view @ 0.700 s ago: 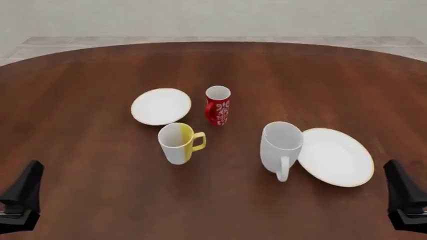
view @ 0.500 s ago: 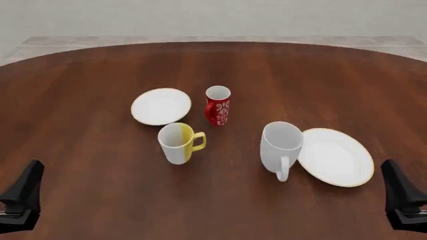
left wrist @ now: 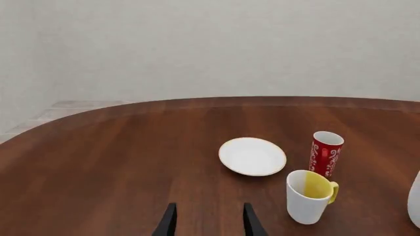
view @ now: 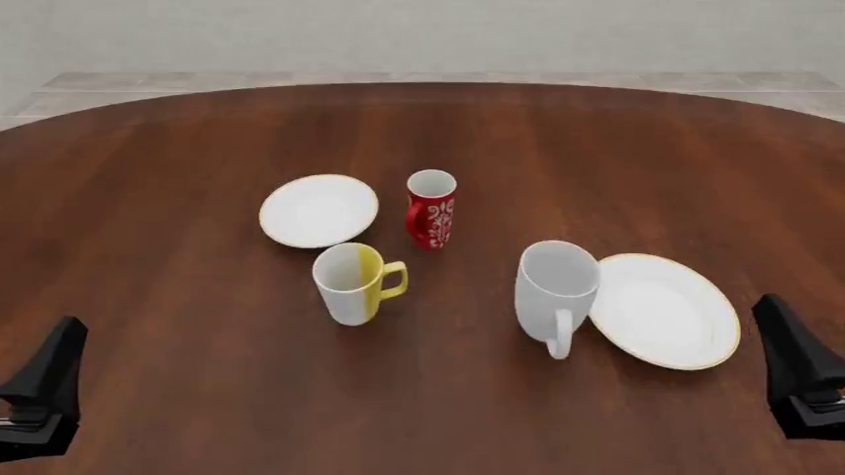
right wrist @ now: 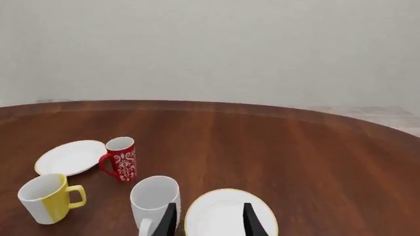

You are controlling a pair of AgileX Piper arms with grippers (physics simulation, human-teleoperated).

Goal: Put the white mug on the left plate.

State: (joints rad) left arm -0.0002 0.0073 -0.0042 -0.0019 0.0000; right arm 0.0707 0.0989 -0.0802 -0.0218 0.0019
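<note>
I see the white mug (view: pixel 556 293) standing upright on the table (view: pixel 172 148), handle toward me, just beside the larger plate (view: pixel 664 309) at its 9 o'clock and possibly touching its rim. The left plate (view: pixel 319 210) lies at about 10 o'clock from the mug, well apart, with the yellow-and-white mug (view: pixel 354 282) and the red patterned mug (view: pixel 432 208) between them. I judge that spacing leaves me a lifted path over both. My right gripper (right wrist: pixel 204 220) hangs at the near edge with fingers spread and nothing between them; the mug sits ahead of it, toward 11 o'clock. My left gripper (left wrist: pixel 205 221) is likewise spread and empty, the left plate ahead at roughly 1 o'clock. Being nearer, the right arm looks the natural choice.
</note>
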